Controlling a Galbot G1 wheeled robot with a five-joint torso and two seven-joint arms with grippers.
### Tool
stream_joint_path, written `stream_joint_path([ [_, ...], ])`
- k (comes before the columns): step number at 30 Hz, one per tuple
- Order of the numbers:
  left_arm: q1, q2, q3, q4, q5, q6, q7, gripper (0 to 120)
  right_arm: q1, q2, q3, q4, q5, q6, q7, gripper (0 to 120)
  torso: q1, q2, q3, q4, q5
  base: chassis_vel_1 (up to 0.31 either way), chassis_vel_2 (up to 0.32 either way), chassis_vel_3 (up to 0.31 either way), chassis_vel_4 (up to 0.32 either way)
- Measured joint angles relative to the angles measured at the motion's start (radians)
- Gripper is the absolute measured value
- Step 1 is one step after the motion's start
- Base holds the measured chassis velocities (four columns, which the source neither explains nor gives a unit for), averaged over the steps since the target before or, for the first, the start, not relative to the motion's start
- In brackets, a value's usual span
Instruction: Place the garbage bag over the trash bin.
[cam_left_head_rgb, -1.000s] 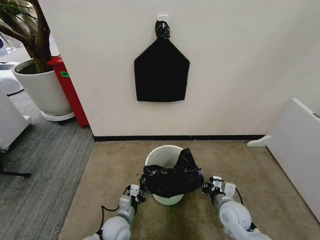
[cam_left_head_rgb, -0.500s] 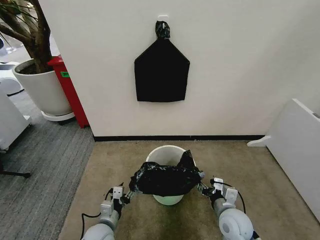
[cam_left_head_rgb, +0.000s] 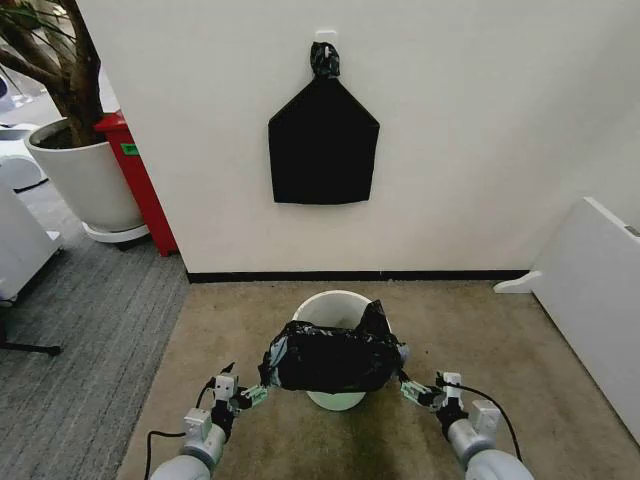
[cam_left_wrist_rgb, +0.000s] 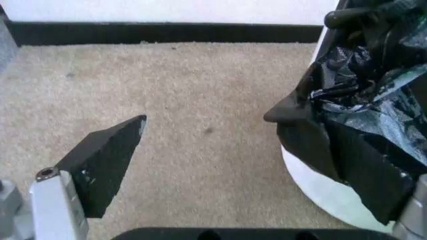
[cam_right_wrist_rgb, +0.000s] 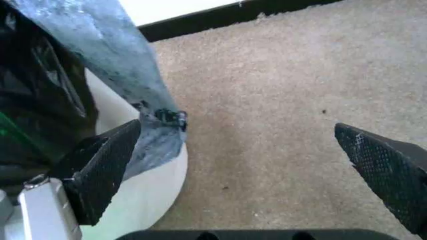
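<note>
The garbage bag (cam_left_head_rgb: 330, 360), glossy and crinkled black plastic, is draped over the near side of the trash bin (cam_left_head_rgb: 325, 308), covering its near rim and front wall. You see a pointed flap of the bag standing up at the right side of the rim, while the far rim and the pale inside of the bin are uncovered. The bin stands on beige carpet (cam_left_head_rgb: 480, 350), just in front of a white wall (cam_left_head_rgb: 480, 120) with a black baseboard.

Your left gripper (cam_left_head_rgb: 240, 396) is low at the near left of the bin, beside the bag's left edge. In the left wrist view its fingers (cam_left_wrist_rgb: 107, 155) are spread apart with bare carpet between them, released and holding nothing. The bag (cam_left_wrist_rgb: 360, 125) lies against the right finger.

Your right gripper (cam_left_head_rgb: 424, 393) is at the near right of the bin, close to the bag's right edge. In the right wrist view its fingers (cam_right_wrist_rgb: 100, 165) are also spread wide and released, one finger lying against the bag (cam_right_wrist_rgb: 40, 100) and the bin's wall (cam_right_wrist_rgb: 143, 192).

On the wall above the bin hangs a flat matte black bag (cam_left_head_rgb: 323, 145). Far to the left stand a large white plant pot (cam_left_head_rgb: 85, 180) and a red cabinet (cam_left_head_rgb: 140, 180). A white panel (cam_left_head_rgb: 590, 290) sits at the right.
</note>
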Motion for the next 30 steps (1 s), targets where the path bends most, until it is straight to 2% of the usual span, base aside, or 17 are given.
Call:
stream_joint_path([
  [4,0.002,0.001,-0.002,0.028,-0.003,-0.038,0.032,100,-0.015,0.001,0.012,-0.006,-0.001,0.013,-0.003,100,0.000,0.000,0.000,0.0000,-0.0001,0.000,0.000,0.000,0.000],
  [11,0.014,0.020,-0.001,0.062,0.100,-0.126,0.125,100,-0.028,0.010,0.013,-0.008,-0.003,0.016,0.002,100,0.000,0.000,0.000,0.0001,0.0001,0.000,0.000,0.000,0.000],
  [18,0.014,0.026,-0.008,0.103,0.170,-0.182,0.163,100,-0.035,0.019,0.010,0.004,-0.005,0.016,0.017,100,0.000,0.000,0.000,0.0000,0.0000,0.000,0.000,0.000,0.000],
  [24,-0.003,0.028,-0.007,0.173,0.204,-0.194,0.164,100,-0.034,0.024,0.007,0.009,-0.005,0.015,0.028,100,0.000,0.000,0.000,0.0000,0.0000,0.000,0.000,0.000,0.000],
  [30,-0.008,0.010,-0.002,0.236,0.163,-0.194,0.157,100,-0.038,0.026,0.008,0.020,-0.004,0.013,0.051,100,0.000,0.000,0.000,-0.0001,-0.0001,0.000,0.000,0.000,0.000],
])
